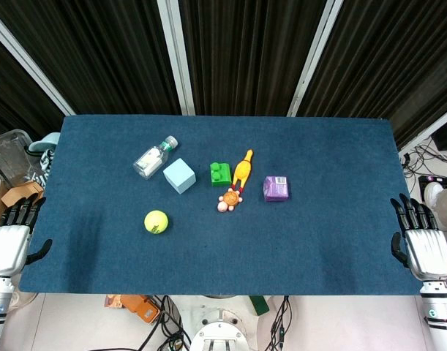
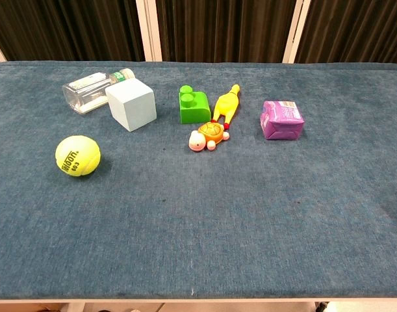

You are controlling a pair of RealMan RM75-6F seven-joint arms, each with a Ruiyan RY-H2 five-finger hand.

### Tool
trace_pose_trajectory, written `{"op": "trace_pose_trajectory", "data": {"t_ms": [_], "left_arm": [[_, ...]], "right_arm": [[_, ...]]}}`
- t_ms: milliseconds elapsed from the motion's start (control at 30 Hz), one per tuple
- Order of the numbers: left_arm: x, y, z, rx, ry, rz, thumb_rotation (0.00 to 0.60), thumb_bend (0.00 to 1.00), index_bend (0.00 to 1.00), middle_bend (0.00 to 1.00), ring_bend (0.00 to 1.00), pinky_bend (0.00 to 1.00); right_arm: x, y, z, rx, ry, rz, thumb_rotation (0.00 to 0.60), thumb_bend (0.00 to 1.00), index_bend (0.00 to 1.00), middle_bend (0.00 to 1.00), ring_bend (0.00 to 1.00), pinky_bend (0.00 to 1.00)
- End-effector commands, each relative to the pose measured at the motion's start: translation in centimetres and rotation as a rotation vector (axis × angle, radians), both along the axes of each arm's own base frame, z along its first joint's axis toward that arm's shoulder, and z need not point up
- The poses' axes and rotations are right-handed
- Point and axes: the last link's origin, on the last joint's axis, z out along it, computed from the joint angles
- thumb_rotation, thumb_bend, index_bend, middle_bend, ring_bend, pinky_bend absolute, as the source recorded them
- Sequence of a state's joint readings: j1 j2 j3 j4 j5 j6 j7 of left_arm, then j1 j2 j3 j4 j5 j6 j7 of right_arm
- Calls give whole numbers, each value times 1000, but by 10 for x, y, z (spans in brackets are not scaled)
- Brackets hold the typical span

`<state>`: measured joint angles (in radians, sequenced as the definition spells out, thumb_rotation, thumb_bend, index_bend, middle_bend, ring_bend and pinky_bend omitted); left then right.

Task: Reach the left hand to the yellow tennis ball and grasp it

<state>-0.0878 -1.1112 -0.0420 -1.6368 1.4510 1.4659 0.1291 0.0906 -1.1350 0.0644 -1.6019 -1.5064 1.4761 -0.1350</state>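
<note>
While apart, tennis ball right of left hand.

A robotics lab or test cell was shown. A table covered in blue felt was enclosed at the far side by black pleated curtains hung on white frame posts. Loose cables were seen on the pale floor at the near edge.
</note>
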Motion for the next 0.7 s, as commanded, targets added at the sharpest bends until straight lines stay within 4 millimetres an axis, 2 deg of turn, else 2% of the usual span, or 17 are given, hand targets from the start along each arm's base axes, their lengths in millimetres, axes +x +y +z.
{"op": "trace_pose_trajectory", "data": {"t_ms": [33,533,700], "left_arm": [[0,0,0,0,-2,-1,600,267,60,0,0,129],[1,1,-2,-4,-11,-12,600,265,60,0,0,129],[13,5,-21,-63,-60,-67,600,250,60,0,0,129]], "right_arm": [[0,0,0,0,0,-1,600,850,0,12,104,131],[0,0,0,1,0,-6,600,850,0,12,105,130],[0,2,0,-1,-10,-12,600,850,0,12,105,129]]}}
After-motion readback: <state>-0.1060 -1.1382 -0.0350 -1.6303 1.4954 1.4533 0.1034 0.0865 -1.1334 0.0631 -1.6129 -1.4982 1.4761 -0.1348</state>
